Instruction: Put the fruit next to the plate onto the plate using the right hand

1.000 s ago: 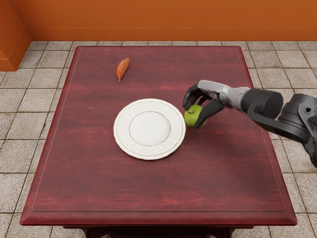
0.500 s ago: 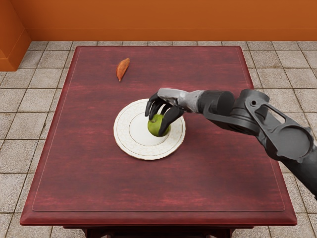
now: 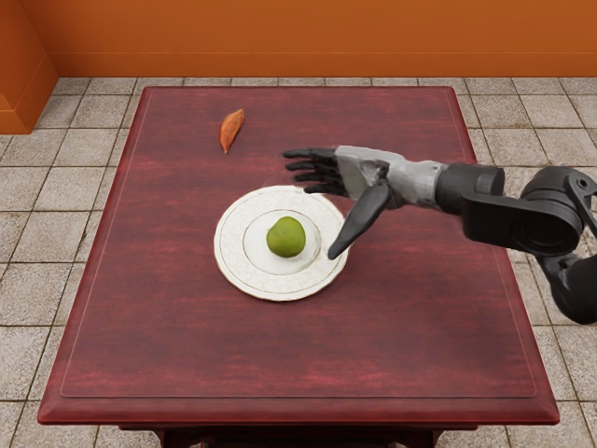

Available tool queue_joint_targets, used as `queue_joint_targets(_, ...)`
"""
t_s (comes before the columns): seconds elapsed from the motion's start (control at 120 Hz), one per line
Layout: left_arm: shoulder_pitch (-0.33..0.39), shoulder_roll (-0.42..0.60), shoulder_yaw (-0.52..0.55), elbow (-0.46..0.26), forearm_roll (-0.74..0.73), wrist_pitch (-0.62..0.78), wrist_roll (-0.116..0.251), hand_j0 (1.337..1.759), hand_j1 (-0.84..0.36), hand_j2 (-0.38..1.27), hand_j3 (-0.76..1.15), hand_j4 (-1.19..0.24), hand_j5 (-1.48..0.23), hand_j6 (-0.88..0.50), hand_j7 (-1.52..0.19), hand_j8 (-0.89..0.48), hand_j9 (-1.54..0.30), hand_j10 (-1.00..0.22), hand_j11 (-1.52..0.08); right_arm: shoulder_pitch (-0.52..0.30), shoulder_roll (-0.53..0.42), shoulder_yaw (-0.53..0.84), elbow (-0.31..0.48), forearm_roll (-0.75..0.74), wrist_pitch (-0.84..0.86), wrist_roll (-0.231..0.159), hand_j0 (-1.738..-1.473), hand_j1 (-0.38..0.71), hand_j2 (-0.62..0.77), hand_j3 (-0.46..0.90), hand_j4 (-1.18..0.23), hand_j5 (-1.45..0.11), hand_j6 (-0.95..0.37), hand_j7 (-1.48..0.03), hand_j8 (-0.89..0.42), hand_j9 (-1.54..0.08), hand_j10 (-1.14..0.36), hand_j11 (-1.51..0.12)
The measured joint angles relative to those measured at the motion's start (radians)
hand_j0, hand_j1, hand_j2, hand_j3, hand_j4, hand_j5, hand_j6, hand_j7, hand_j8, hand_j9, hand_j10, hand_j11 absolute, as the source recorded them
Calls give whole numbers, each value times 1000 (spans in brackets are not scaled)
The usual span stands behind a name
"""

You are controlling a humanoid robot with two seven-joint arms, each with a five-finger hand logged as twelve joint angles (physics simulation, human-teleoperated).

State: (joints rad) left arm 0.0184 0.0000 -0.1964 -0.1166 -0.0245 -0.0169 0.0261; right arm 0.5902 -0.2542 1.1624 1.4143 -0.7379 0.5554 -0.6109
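Starting at the left of the table point(image 3: 420, 327), I see an orange, tapered vegetable point(image 3: 230, 130) lying well apart from everything else, toward the far edge; I leave it out of my plans. Next comes the white plate point(image 3: 230, 252), and the green fruit point(image 3: 286, 236) sits in its central well, resting on the plate with nothing touching it. The fruit is round, so it has no long axis to worry about, though I judge it could roll if nudged.

To its right and a little farther from me hangs the right hand point(image 3: 347, 177), holding nothing. Its fingers point(image 3: 308, 168) are spread and point left, past the plate's far rim, while the thumb point(image 3: 353, 224) slants down over the plate's right rim, just beside the fruit but apart from it. So the fruit lies down and to the left of the palm. In my judgement the placing is done, and any withdrawal should go up and to the right, away from the fruit. The left hand is out of view.
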Motion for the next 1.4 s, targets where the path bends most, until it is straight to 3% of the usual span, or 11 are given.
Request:
queue_joint_targets(0.292, -1, 0, -1, 0, 0, 0, 0, 1658, 336, 2, 0, -12, -15, -12, -15, -12, -15, -12, -15, -275, -53, 359, 6, 148, 52, 0, -1658, -332, 11, 0, -16, -23, -15, -22, -8, -22, -10, -22)
queue_joint_targets(0.633, 0, 0, 0, 0, 0, 0, 0, 1658, 335, 2, 0, -12, -15, -12, -15, -12, -15, -12, -15, -467, -116, 604, -5, 387, 55, 0, -1658, -346, 3, 0, -2, -4, -2, -4, -1, -4, -1, -4)
queue_joint_targets(1.4, 1, 0, 1, -14, 9, -2, 0, 1658, 336, 2, 0, -12, -15, -12, -15, -12, -15, -12, -15, -495, -132, 645, -7, 413, 56, 0, -1658, -349, 1, 0, 0, 0, 1, 0, 1, 0, 1, 0)
